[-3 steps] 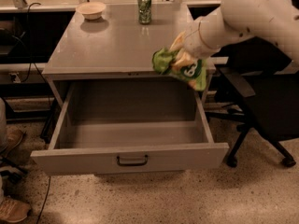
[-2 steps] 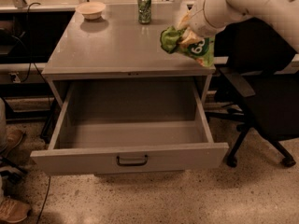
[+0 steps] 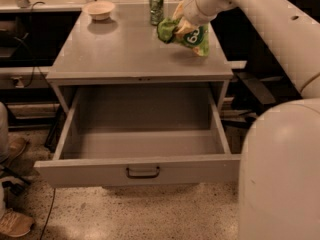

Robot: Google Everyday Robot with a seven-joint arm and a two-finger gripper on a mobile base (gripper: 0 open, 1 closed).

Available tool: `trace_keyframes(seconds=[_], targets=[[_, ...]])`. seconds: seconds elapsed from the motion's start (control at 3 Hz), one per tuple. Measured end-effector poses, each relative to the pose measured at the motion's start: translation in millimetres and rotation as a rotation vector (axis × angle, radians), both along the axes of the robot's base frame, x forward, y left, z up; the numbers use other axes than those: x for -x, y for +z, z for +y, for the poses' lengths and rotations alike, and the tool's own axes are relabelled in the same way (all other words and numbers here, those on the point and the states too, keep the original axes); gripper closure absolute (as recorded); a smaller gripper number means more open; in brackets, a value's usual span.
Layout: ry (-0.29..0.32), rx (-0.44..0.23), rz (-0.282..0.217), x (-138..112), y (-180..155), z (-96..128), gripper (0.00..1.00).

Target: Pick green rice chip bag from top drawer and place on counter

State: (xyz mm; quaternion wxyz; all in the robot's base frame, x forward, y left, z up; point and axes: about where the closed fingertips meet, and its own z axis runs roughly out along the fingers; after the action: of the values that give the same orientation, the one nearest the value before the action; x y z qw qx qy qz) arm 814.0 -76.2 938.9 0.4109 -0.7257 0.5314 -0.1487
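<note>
The green rice chip bag point(image 3: 187, 34) hangs crumpled in my gripper point(image 3: 179, 26), just above the right rear part of the counter point(image 3: 125, 51). The gripper is opening at the bag's top, and its fingers are mostly hidden by the bag. My white arm point(image 3: 260, 19) reaches in from the right. The top drawer point(image 3: 142, 144) stands pulled fully out below the counter, with nothing in it. Its dark curved handle point(image 3: 143, 172) is at the front panel's centre.
A green soda can point(image 3: 156, 8) stands at the counter's back, just left of the bag. A small pale bowl point(image 3: 99, 10) sits at the back left. A person's shoes point(image 3: 15, 223) are on the floor at the left. My white arm point(image 3: 280, 174) fills the lower right.
My gripper has carried the bag up from beside the drawer's right edge to above the counter's right rear, toward the can. The camera view has not shifted.
</note>
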Motion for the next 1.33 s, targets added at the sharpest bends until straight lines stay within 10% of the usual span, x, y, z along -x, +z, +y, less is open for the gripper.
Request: trace_keyframes(seconds=[1.0, 1.33], targets=[[0.111, -0.08, 0.004, -54.4, -2.0, 69.5, 0.04], [0.093, -0.106, 0.021, -56.2, -3.8, 60.0, 0.0]])
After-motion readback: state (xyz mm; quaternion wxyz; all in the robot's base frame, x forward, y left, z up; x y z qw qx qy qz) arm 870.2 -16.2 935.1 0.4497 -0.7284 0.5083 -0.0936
